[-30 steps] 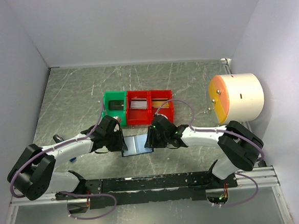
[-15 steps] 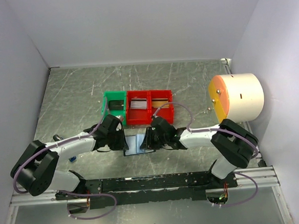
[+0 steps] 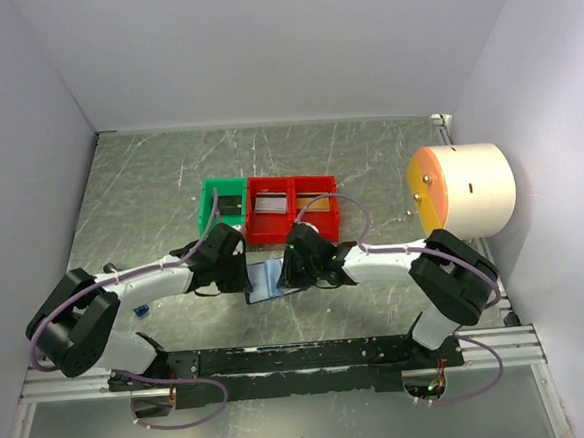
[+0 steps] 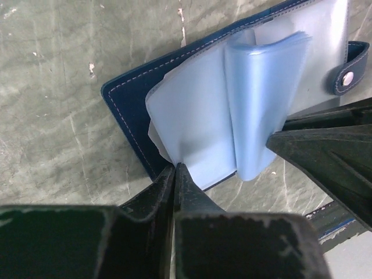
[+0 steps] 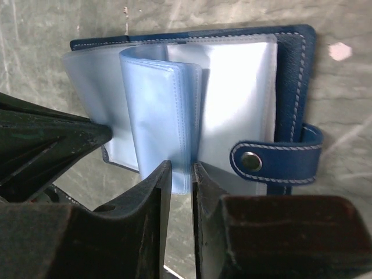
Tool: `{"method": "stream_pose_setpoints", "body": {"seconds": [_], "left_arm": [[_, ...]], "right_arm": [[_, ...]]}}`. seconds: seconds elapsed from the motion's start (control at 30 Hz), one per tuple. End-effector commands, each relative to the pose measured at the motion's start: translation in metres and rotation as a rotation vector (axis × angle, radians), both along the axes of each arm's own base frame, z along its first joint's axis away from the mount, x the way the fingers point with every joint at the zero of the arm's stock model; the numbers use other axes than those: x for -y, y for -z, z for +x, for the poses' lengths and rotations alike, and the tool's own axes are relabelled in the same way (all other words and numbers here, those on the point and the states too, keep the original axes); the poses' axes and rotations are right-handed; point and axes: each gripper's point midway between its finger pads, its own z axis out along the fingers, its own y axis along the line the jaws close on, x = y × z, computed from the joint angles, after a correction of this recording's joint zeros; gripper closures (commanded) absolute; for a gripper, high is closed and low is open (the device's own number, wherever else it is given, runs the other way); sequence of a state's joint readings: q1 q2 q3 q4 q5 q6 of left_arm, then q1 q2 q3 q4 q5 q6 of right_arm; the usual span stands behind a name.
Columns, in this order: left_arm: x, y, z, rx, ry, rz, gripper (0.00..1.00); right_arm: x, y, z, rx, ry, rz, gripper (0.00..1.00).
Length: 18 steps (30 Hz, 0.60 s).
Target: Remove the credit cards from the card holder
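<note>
The top external camera sits high behind the arm bases (image 3: 282, 358), which lie at 6 o'clock, and looks down and forward over the whole table (image 3: 149, 179) from far off. The left wrist camera looks along the left gripper (image 4: 175, 167), which rises from 6 o'clock, very close above the card holder (image 4: 197, 116). The right wrist camera looks just as closely along the right gripper (image 5: 181, 168). Each wrist view catches the other gripper at its edge, at 4 o'clock in the left and 8 o'clock in the right. All three views share the card holder.
</note>
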State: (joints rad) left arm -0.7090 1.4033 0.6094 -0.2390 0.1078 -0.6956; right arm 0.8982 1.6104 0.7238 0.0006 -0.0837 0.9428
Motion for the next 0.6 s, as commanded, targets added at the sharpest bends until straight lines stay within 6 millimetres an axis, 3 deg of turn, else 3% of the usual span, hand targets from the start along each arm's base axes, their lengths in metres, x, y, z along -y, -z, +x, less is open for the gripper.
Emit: {"method": "stream_pose_setpoints", "body": {"seconds": [0.0, 0.2, 0.57], "left_arm": [[-0.015, 0.018, -0.009, -0.027, 0.008, 0.116, 0.91], [-0.012, 0.01, -0.003, 0.003, 0.001, 0.141, 0.93], [0.028, -0.028, 0.014, 0.097, 0.037, 0.133, 0.93]], "right_arm": [[0.031, 0.004, 0.004, 0.044, 0.047, -0.147, 0.79], [0.04, 0.011, -0.001, 0.027, 0.045, -0.182, 0.76], [0.037, 0.03, -0.013, -0.031, 0.032, -0.16, 0.75]]}}
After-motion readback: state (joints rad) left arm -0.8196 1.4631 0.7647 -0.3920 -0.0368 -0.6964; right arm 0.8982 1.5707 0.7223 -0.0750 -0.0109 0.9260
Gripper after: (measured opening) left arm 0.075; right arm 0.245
